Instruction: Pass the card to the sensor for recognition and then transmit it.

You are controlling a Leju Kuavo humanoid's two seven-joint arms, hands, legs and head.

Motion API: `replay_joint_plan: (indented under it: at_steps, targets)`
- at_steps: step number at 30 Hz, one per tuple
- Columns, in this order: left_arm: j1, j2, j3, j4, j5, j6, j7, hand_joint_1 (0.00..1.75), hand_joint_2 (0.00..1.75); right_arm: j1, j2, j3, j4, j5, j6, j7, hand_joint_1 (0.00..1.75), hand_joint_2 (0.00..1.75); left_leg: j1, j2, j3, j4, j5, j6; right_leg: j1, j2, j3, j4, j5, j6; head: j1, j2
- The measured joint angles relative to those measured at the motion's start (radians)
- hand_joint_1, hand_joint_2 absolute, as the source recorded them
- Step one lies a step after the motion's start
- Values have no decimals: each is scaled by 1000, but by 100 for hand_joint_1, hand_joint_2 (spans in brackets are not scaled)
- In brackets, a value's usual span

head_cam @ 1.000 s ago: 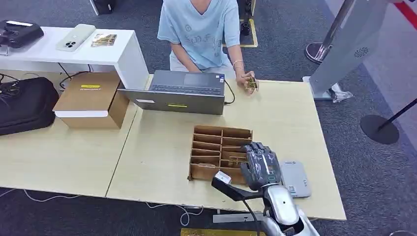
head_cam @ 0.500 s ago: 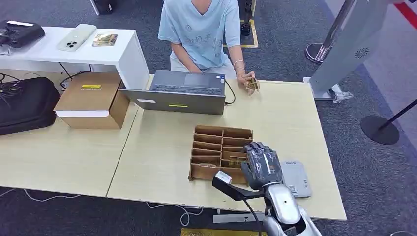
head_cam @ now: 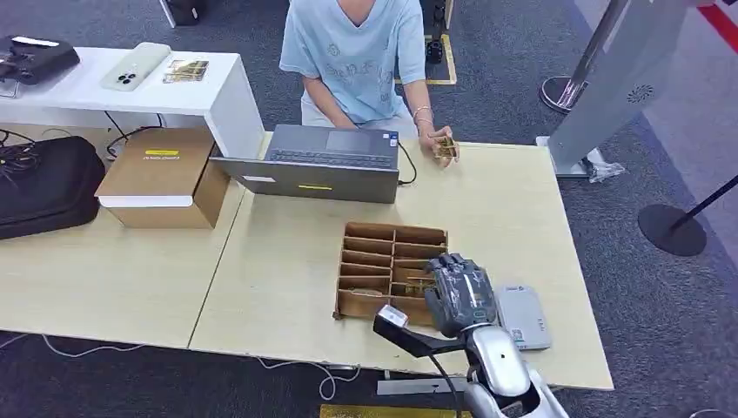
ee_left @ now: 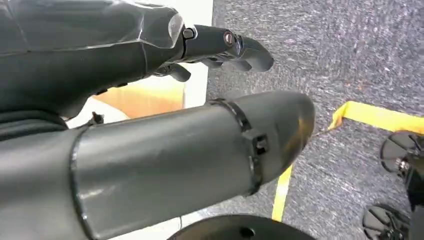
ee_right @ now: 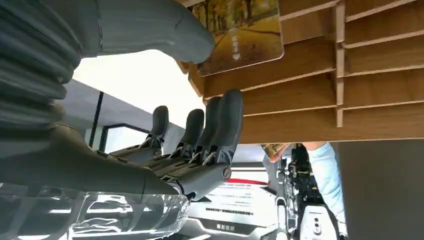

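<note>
Tabletop (head_cam: 287, 261): pale wood, carries everything below. A person (head_cam: 352, 43) sits at its 12 o'clock edge behind an open laptop (head_cam: 326, 161), holding some cards (head_cam: 446, 148) of their own.

Wooden slotted tray (head_cam: 383, 257): sits right of the tabletop's centre, its dividers running across.

Sensor (head_cam: 522, 315): flat grey pad lying just beside the tray, at the tray's 4 o'clock.

Right robot hand (head_cam: 459, 294): over the tray's near right corner, between tray and sensor. In the right wrist view the fingers (ee_right: 227, 120) stand apart and extended, with the thumb (ee_right: 150, 27) opposite; nothing is pinched yet, so I read it as wide open and holding nothing.

Left robot hand (ee_left: 215, 47): hangs over grey carpet beside the tabletop, fingers loosely out, empty.

Card (ee_right: 240, 32): printed with an autumn tree scene, standing in a tray slot, its edge just beside the thumb in the right wrist view.

Step in hand (judgement): grasping the card out of its slot. To do it well, bring the thumb onto one face and the fingers onto the other, close on the exposed edge only, and keep clear of the dividers. Lift straight along the slot so the card does not bind or drag the tray. Then carry it towards 4 o'clock and present it flat to the sensor.
</note>
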Motion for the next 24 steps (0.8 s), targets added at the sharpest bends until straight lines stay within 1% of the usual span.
replay_joint_plan:
  at_steps: [3, 5, 6, 7, 13, 17, 19, 20, 22, 24]
  targets:
    - [0, 0, 0, 0, 0, -5, -1, 0, 0, -1, 0, 7, 6, 0, 0, -1, 96, 175, 0, 0, 0, 0, 0, 0, 0, 0, 0, 0, 0, 0, 0, 0]
    - [0, 0, 0, 0, 0, -8, -1, 0, 0, -1, 0, 8, 8, 0, 0, -1, 91, 175, 0, 0, 0, 0, 0, 0, 0, 0, 0, 0, 0, 0, 0, 0]
    - [0, 0, 0, 0, 0, -9, -1, 0, 0, 0, 0, 8, 8, 3, 0, 0, 91, 175, 0, 0, 0, 0, 0, 0, 0, 0, 0, 0, 0, 0, 0, 0]
    - [0, 0, 0, 0, 0, -11, -1, 0, 0, -1, 0, 8, 8, 6, 2, 2, 80, 175, 0, 0, 0, 0, 0, 0, 0, 0, 0, 0, 0, 0, 0, 0]
    - [0, 0, 0, 0, -5, -18, -1, 0, 0, 1, 0, 8, 8, 18, 14, 10, 80, 175, 0, 0, 0, 0, 0, 0, 0, 0, 0, 0, 0, 0, 0, 0]
    - [0, 0, 0, 0, -8, -20, -1, 0, 0, 2, 0, 8, 8, 21, 17, 11, 70, 175, 0, 0, 0, 0, 0, 0, 0, 0, 0, 0, 0, 0, 0, 0]
    - [0, 0, 0, 0, -8, -20, -2, 0, 0, 2, 0, 8, 8, 24, 18, 11, 72, 175, 0, 0, 0, 0, 0, 0, 0, 0, 0, 0, 0, 0, 0, 0]
    - [0, 0, 0, 0, -4, -20, -4, 0, 0, 2, 0, 8, 8, 27, 19, 11, 79, 175, 0, 0, 0, 0, 0, 0, 0, 0, 0, 0, 0, 0, 0, 0]
    - [0, 1, 0, 0, -2, -20, -4, 0, 0, 2, 0, 8, 8, 33, 19, 11, 73, 175, 0, 0, 0, 0, 0, 0, 0, 0, 0, 0, 0, 0, 0, 0]
    - [0, 1, 0, 0, -2, -21, -4, 0, 0, 3, 0, 8, 9, 36, 22, 13, 75, 175, 0, 0, 0, 0, 0, 0, 0, 0, 0, 0, 0, 0, 0, 0]
